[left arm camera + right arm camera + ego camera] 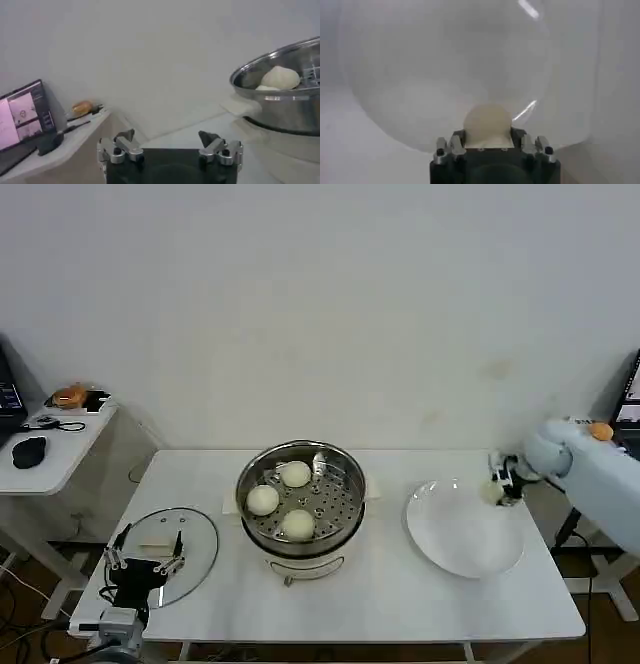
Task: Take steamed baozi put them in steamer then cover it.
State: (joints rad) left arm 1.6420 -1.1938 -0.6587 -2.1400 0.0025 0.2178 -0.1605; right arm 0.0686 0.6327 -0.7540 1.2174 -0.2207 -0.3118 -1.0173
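High head view, close wrist views

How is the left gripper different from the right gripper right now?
The left gripper is open and holds nothing; the right gripper is shut on a baozi. The left gripper hangs over the glass cover on the table's left side, while the right gripper is at the far edge of the white plate, right of the steamer. Both are dark grippers with metal finger mounts.
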